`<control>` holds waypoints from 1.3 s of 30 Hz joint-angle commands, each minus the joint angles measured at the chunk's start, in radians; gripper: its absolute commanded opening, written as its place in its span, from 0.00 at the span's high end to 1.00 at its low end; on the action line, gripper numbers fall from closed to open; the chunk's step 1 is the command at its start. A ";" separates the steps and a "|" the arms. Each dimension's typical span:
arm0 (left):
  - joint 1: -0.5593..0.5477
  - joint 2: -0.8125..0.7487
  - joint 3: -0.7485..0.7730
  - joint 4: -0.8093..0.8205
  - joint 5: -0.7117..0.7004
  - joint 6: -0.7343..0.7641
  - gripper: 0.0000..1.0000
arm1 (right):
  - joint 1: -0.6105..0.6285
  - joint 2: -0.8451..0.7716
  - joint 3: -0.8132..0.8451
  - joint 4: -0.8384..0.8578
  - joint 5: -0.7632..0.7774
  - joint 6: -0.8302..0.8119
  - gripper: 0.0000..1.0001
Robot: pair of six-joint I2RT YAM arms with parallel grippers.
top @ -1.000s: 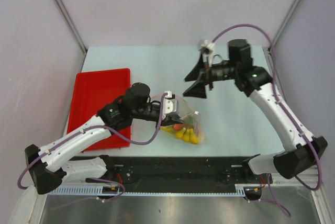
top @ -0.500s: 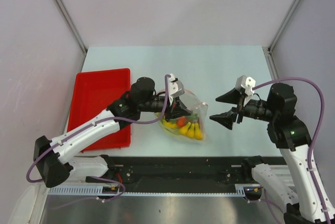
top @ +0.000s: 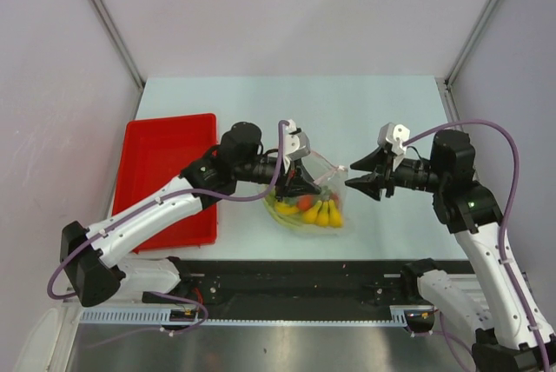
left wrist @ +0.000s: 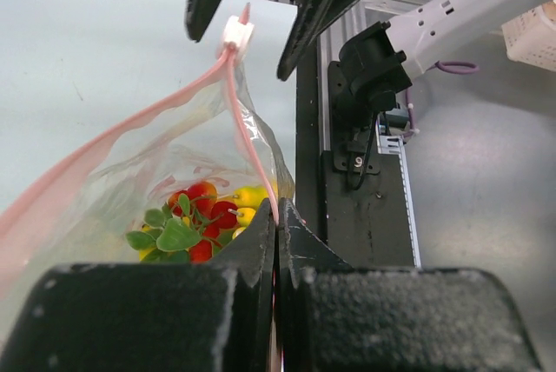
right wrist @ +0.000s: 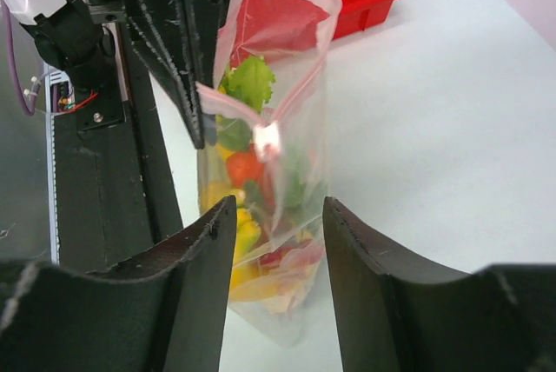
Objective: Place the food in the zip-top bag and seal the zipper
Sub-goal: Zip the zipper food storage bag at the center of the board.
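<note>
The clear zip-top bag (top: 318, 189) hangs over the table centre, with the food (top: 317, 211) inside: yellow bananas, red strawberries and green leaves. My left gripper (top: 293, 177) is shut on the pinkish zipper (left wrist: 248, 142) at the bag's mouth and holds it up. The strip runs from its jaws (left wrist: 276, 235) to a white slider (left wrist: 236, 33). My right gripper (top: 349, 176) is open, level with the slider end. Its fingers sit on either side of the bag's end without touching (right wrist: 274, 211). The food (right wrist: 246, 168) shows through the plastic.
A red tray (top: 165, 163) stands at the table's left, behind the left arm. The black base rail (top: 295, 278) runs along the near edge, just in front of the bag. Grey walls close the back and sides.
My right arm swung from the far back down to the right, then moved left with open fingers up to the bag's end. My left gripper shifted right and raised the bag's mouth.
</note>
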 commanded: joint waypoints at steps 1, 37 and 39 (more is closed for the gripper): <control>-0.003 -0.002 0.057 -0.006 0.046 0.044 1.00 | 0.027 0.028 0.010 0.076 -0.017 -0.005 0.50; -0.073 0.104 0.407 -0.267 -0.083 0.475 0.33 | 0.201 0.027 -0.005 0.111 0.138 -0.025 1.00; -0.081 0.126 0.445 -0.316 -0.052 0.480 0.39 | 0.201 0.027 -0.002 0.110 0.144 -0.017 1.00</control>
